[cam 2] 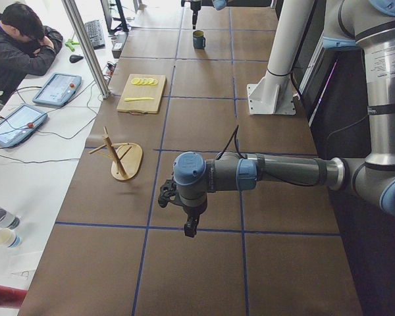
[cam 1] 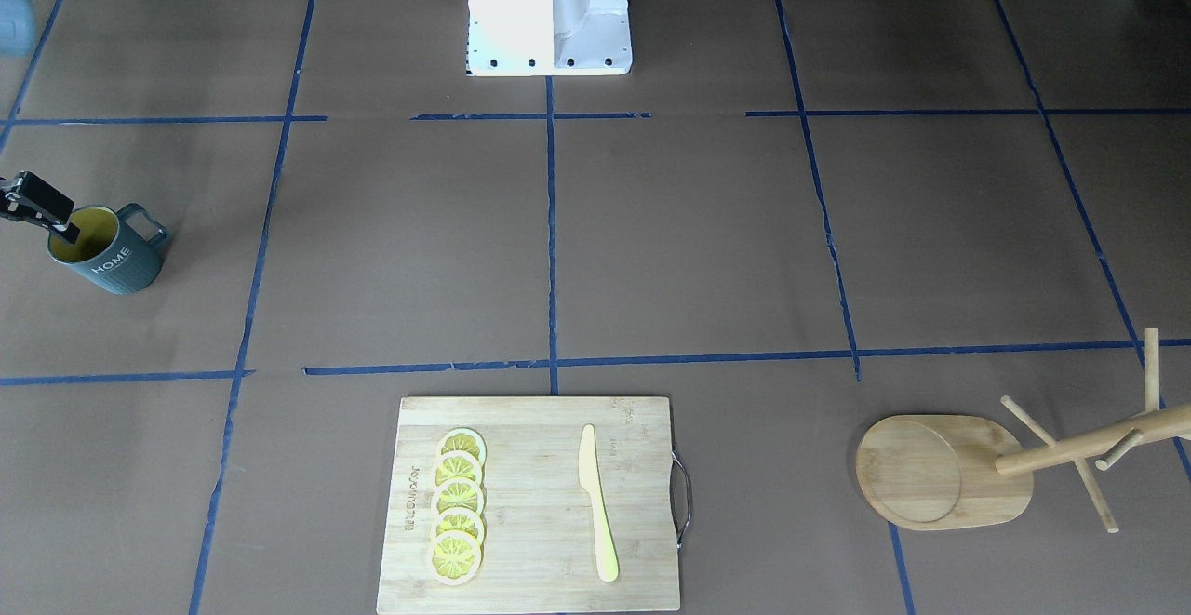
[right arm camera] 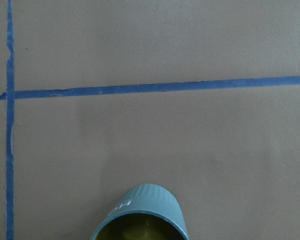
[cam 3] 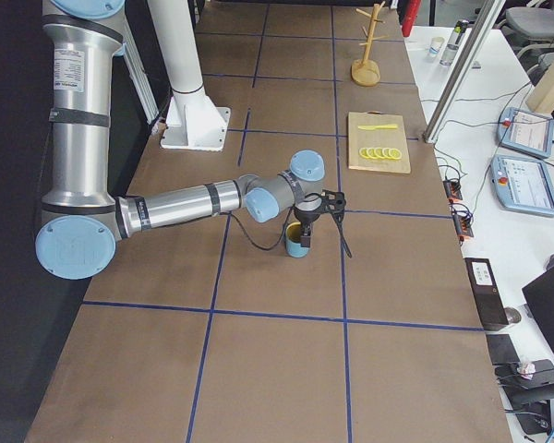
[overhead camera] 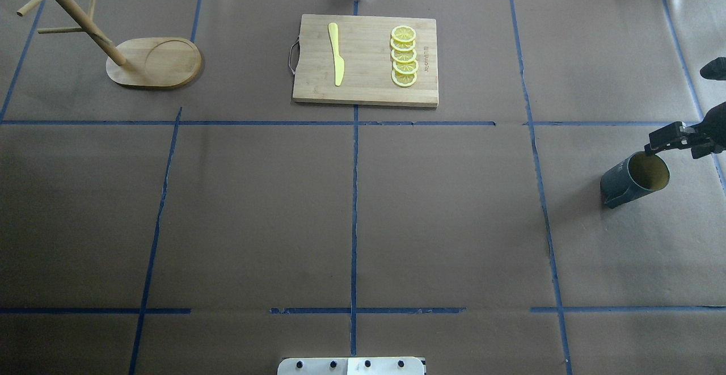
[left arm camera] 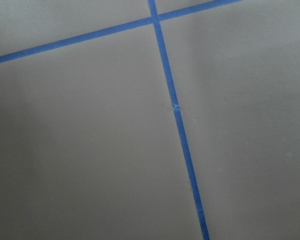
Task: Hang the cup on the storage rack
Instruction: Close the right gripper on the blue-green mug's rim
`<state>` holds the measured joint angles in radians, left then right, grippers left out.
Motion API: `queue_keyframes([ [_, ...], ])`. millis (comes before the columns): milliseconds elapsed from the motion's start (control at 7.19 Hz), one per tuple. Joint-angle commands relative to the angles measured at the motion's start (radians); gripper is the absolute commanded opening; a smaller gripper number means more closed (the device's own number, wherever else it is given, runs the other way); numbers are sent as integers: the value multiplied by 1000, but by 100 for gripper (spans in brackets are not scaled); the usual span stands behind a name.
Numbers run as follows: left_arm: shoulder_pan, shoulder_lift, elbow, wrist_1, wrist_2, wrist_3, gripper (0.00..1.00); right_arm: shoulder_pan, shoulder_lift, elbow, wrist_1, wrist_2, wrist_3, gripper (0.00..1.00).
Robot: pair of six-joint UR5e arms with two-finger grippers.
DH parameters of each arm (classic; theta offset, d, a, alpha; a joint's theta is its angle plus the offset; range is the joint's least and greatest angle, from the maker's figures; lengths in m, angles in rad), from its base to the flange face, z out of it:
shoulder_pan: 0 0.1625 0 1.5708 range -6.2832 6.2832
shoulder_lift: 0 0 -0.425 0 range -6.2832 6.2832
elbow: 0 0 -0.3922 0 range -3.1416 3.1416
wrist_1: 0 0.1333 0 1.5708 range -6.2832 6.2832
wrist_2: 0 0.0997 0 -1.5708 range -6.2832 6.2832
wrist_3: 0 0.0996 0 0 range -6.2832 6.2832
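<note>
At the rim of the "HOME"-lettered cup (cam 1: 116,266), right fingers (cam 1: 45,196) — gap unclear, left fingers (cam 2: 190,228) likewise unclear, over bare table

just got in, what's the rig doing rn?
The right gripper is at the rim of the cup, which stands on the table at the robot's far right. The gap between its fingers is unclear, and it holds nothing. The storage rack stands with bare pegs on the robot's left. The left gripper hangs over bare table.

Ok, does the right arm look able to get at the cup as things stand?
Probably yes. The right tool hangs right at the rim of the cup, which stands upright with its mouth open, and no other thing stands near it to block the way.
</note>
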<state>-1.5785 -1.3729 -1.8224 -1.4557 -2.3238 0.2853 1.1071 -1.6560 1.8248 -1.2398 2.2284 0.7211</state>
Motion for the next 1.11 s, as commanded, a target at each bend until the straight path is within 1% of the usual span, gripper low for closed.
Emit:
queue_keyframes([
  [0, 2, 0, 0, 0, 0, 2, 100, -35, -27, -9, 2, -4, -2, 88],
  [278, 3, -1, 0, 0, 0, 2, 100, -90, -27, -31, 2, -51, -3, 84],
  [417, 3, -2, -1, -3, 0, 2, 100, -92, -30, -35, 2, -55, -9, 78],
  [556, 3, 0, -1, -5, 0, 2, 100, -95, -37, -41, 2, -53, -9, 65],
  [695, 3, 0, -1, -5, 0, 2, 100, -107, -34, -41, 2, -53, -11, 49],
  [834, 3, 0, -3, -5, 0, 2, 100, -119, -34, -47, 2, -55, -9, 39],
  [973, 3, 0, -3, -5, 0, 2, 100, -122, -34, -47, 3, -53, -9, 38],
])
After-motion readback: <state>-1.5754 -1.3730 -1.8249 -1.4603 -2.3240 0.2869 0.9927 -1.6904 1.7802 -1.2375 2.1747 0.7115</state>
